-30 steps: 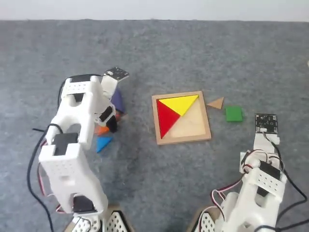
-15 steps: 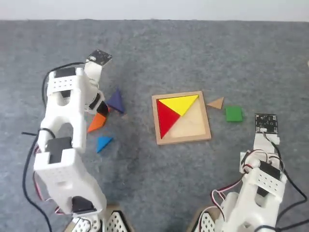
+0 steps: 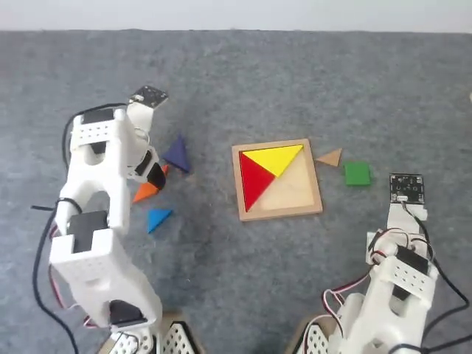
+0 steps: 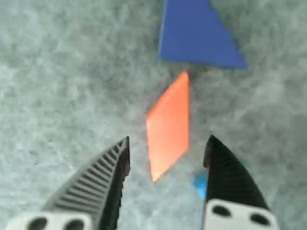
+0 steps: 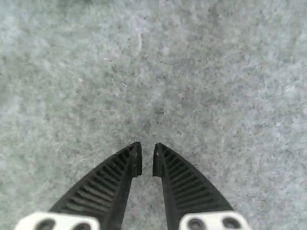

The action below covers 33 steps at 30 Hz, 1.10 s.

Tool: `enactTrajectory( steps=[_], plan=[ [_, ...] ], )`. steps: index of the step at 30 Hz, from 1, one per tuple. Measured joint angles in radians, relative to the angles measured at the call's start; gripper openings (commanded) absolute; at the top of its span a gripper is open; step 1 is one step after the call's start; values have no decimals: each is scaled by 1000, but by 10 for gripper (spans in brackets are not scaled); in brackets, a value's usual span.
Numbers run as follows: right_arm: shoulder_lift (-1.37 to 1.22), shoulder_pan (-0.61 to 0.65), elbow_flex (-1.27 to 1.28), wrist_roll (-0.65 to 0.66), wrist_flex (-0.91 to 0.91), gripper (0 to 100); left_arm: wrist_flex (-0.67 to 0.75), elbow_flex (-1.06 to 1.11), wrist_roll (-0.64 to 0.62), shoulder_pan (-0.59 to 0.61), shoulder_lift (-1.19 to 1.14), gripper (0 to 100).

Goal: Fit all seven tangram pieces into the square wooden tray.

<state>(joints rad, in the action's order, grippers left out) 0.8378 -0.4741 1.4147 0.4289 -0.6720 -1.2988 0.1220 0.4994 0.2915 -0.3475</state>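
Left arm still over the loose pieces. Left gripper released, orange parallelogram lying between its jaws on the tabletop, dark blue triangle just beyond. Right gripper nearly clenched, empty, over bare tabletop. Tray holds red triangle and yellow triangle; tan triangle and green square lie beside it.

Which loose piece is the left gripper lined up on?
The orange parallelogram: it lies between the fingers of the open left gripper. The dark blue triangle lies beyond it, the light blue triangle off to one side.
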Motion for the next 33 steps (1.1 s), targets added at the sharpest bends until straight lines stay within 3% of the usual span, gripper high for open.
enactTrajectory(
  steps=[10, 33],
  plan=[
    [0, 0, 0, 0, 0, 57, 146, 129, -75, -8, 0, 242],
    [0, 0, 0, 0, 0, 57, 160, 201, -120, -101, 31, 134]
  ],
)
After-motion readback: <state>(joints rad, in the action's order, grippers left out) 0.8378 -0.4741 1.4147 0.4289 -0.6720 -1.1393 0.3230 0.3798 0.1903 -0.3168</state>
